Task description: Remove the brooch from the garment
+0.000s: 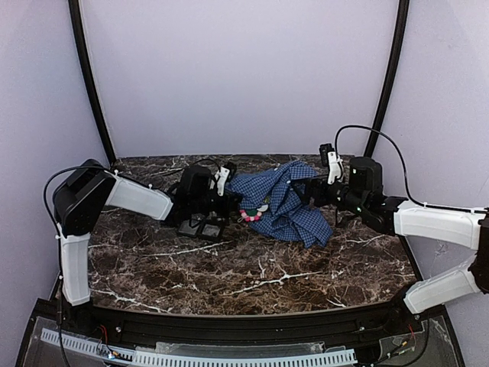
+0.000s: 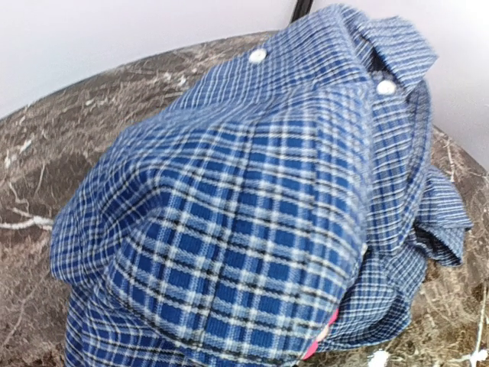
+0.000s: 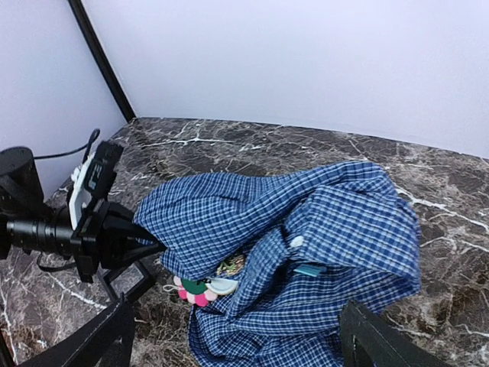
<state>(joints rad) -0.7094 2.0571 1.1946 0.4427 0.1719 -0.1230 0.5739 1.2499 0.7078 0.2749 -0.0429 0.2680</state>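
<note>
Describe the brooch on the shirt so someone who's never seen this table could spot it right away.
On the dark marble table lies a crumpled blue checked shirt. At its edge nearest the black tray sits the brooch: the only pink, green and white thing on the blue cloth.

No legible text, no label, brand, number or sign on the garment (image 3: 306,229), nothing readable elsewhere

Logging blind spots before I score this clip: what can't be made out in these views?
Left wrist view: the shirt fills the frame, hiding the left tool; the brooch is only a pink sliver at the bottom edge.
Right wrist view: a shirt fold covers the brooch's fastening.
Top view: the brooch is too small for detail; the left arm partly hides the tray.
</note>
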